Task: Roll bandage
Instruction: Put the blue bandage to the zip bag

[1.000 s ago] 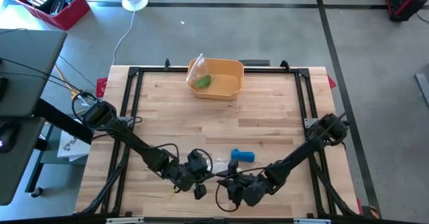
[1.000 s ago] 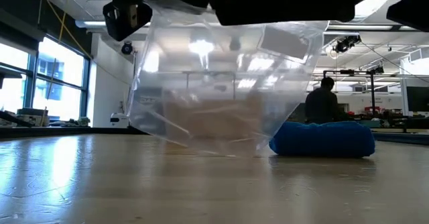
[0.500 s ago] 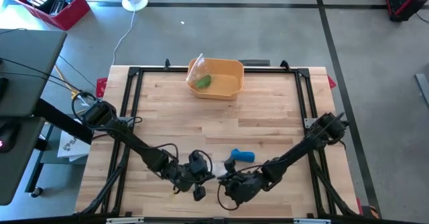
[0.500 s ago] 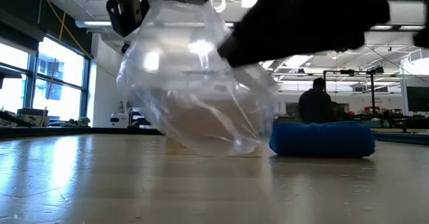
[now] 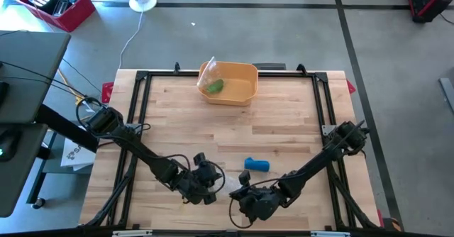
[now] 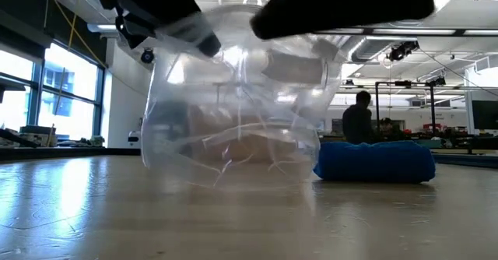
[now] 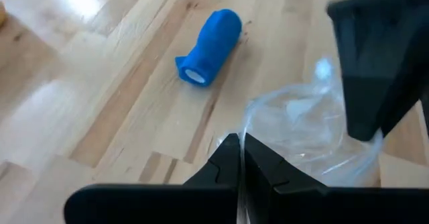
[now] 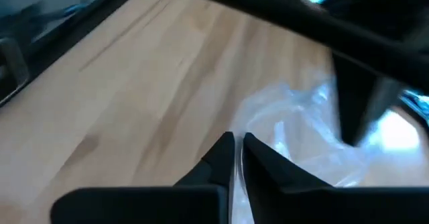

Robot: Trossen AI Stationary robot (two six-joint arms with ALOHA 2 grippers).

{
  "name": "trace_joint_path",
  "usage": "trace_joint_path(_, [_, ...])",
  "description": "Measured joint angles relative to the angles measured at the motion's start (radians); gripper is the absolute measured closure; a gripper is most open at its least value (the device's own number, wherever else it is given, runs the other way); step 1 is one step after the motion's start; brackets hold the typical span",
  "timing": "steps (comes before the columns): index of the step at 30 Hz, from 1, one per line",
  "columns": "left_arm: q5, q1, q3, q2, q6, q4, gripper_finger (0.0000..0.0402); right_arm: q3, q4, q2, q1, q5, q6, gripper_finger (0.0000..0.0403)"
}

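Note:
A clear plastic bag [image 6: 233, 112] hangs between my two grippers near the table's front edge, its lower part just above the wood. My left gripper [image 5: 206, 180] is shut on it from the left side, and my right gripper [image 5: 245, 194] is shut on it from the right. The blue rolled bandage [image 5: 257, 165] lies on its side on the table just beyond the bag, also visible as the bandage [image 7: 209, 46] and the bandage [image 6: 375, 160]; no gripper touches it. My left gripper pinches a thin edge of the bag's film [image 7: 242, 138] between its two fingers. The bag [image 7: 315, 130] bulges out beyond the fingertips. One layer or several, I cannot tell. My right gripper pinches the bag's film [image 8: 236, 158] between its two fingertips, at an edge facing the left gripper. The bag [image 8: 301, 137] spreads loosely beyond the fingers. One layer or several, I cannot tell.
An orange bin [image 5: 241, 95] stands at the table's far middle, holding a green item in a clear bag [image 5: 213, 84]. A black frame [image 5: 138, 109] runs round the table's edges. A person [image 6: 359, 120] sits in the room beyond the table.
The bag hung as a flat sheet from my left gripper, then swung and crumpled, and now bulges out wide between both grippers. My left gripper has turned at the wrist.

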Motion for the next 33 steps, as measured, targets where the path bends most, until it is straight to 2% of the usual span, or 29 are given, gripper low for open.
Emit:
trace_joint_path(3, [-0.021,-0.022,0.000,0.002,0.029,0.009,0.0401,0.044,-0.043,-0.001,-0.006,0.007,0.003,0.0367])
trace_joint_path(6, [-0.060,-0.044,0.000,0.002,0.029,0.011,0.0401,0.098,-0.103,-0.001,-0.006,-0.005,0.031,0.0333])
trace_joint_path(11, [-0.168,-0.073,0.000,0.003,0.083,0.021,0.0401,0.166,-0.237,-0.002,-0.011,-0.024,0.096,0.0265])
trace_joint_path(14, [-0.245,-0.091,0.012,0.003,0.149,0.030,0.0401,0.175,-0.290,-0.002,-0.035,-0.013,0.149,0.0245])
trace_joint_path(19, [-0.397,-0.127,0.052,0.003,0.337,0.033,0.0401,0.175,-0.340,0.020,-0.086,0.047,0.162,0.0242])
trace_joint_path(22, [-0.469,-0.141,0.054,0.004,0.420,0.025,0.0401,0.175,-0.336,0.045,-0.113,-0.020,0.107,0.0245])
trace_joint_path(24, [-0.485,-0.143,0.048,0.011,0.423,0.008,0.0401,0.177,-0.334,0.061,-0.126,-0.085,0.067,0.0246])
trace_joint_path(26, [-0.491,-0.141,0.042,0.031,0.402,-0.018,0.0401,0.176,-0.341,0.071,-0.128,-0.098,0.030,0.0247])
trace_joint_path(33, [-0.476,-0.141,0.032,0.152,0.277,-0.075,0.0401,0.185,-0.339,0.045,-0.084,-0.004,0.020,0.0247])
